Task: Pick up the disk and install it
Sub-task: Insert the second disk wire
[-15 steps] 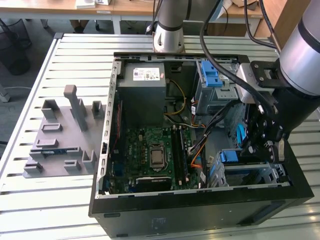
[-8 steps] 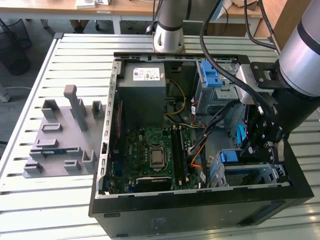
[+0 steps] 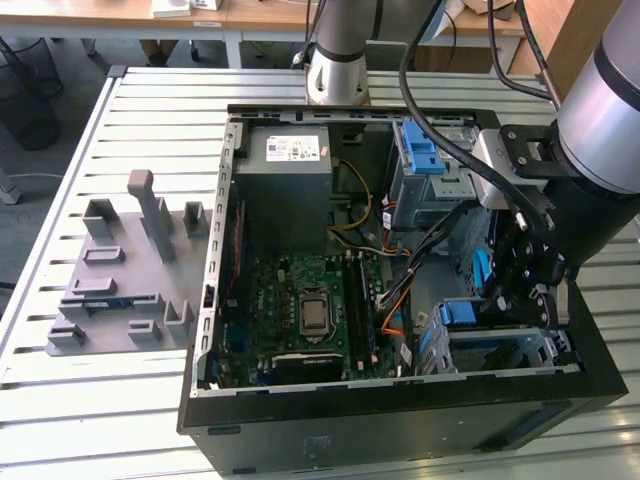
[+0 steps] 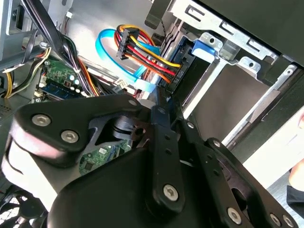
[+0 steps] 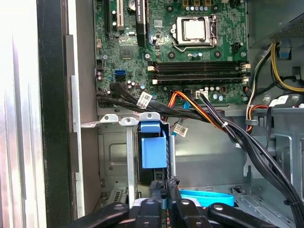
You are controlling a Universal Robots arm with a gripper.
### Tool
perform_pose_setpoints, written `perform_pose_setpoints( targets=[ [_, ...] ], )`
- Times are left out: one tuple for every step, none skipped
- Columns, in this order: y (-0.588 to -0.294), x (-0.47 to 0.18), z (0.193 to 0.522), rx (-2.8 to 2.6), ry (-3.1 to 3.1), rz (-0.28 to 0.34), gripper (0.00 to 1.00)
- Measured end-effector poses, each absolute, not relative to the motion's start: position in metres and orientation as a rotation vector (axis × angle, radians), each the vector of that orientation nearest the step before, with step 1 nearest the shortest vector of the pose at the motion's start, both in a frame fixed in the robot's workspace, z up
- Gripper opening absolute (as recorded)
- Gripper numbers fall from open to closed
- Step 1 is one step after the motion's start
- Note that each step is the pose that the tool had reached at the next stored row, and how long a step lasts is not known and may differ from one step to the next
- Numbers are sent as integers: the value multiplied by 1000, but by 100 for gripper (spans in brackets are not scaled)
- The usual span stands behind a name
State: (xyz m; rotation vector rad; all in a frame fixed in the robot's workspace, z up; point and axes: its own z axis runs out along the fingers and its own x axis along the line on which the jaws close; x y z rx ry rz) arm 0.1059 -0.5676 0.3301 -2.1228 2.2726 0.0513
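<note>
Pincer (image 5: 164, 202) sits inside the computer case (image 3: 300, 415), next to the drive cage (image 5: 116, 156), fingers together on the disk's (image 5: 153, 147) edge. Disk stands slotted in that cage. Install step, nearly seated; remaining travel needs straight, gentle push clear of the cables (image 5: 213, 118).

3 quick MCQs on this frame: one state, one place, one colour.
1. The computer case is: A open, motherboard exposed; B closed; C upside down.
2. The disk sits: A outside the case; B flat on the motherboard; C in the drive bay, by the gripper.
3. The disk's carrier is: A red; B blue; C green.

Key: 1 A, the exterior view shows the board inside the case. 2 C, the first wrist view shows the disk slotted in the bay. 3 B, its tab is blue.
</note>
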Motion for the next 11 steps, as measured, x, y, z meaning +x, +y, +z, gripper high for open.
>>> perform_pose_setpoints(
  targets=[
    [-568, 106, 330, -2123, 2273, 51, 17],
    [-568, 106, 330, -2123, 2273, 51, 24],
    [-568, 106, 331, -2123, 2273, 51, 24],
    [-568, 106, 331, -2123, 2273, 51, 24],
    [-568, 106, 332, -2123, 2273, 51, 24],
    [-568, 106, 332, -2123, 2273, 51, 24],
    [-568, 106, 333, -2123, 2273, 51, 24],
    [-568, 106, 333, -2123, 2273, 51, 24],
    [-568, 106, 333, -2123, 2273, 51, 24],
    [-568, 106, 334, -2123, 2273, 51, 24],
    [-568, 106, 335, -2123, 2273, 51, 24]
  ],
)
